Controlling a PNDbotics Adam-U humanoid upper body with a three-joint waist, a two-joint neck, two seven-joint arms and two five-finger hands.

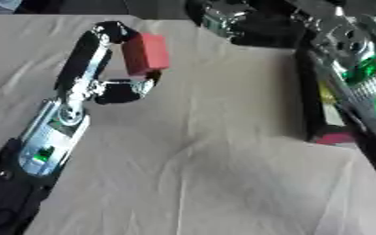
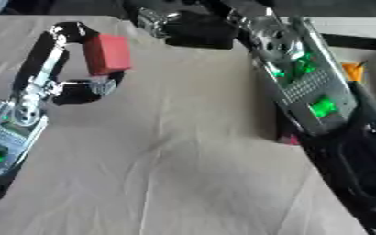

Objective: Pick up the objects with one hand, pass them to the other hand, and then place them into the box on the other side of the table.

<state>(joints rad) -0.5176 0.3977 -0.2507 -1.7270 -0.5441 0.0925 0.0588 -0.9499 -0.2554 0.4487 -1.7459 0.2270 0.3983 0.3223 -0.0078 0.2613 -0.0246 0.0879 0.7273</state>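
Observation:
A red block (image 1: 146, 53) is pinched between the fingers and thumb of my left hand (image 1: 111, 87), raised over the left half of the cloth-covered table (image 1: 207, 160). My left forearm runs down to the lower left corner. My right arm (image 2: 303, 87) comes in along the right side and reaches toward the far edge. Its hand (image 2: 187, 27) shows dark near the top, a short way right of the red block; how its fingers stand is unclear. A black-walled box (image 1: 312, 105) stands at the table's right side, with yellow, pink and orange (image 2: 350, 71) things inside, partly hidden by the right arm.
The beige cloth lies wrinkled over the table's middle and front. Dark floor shows beyond the far edge.

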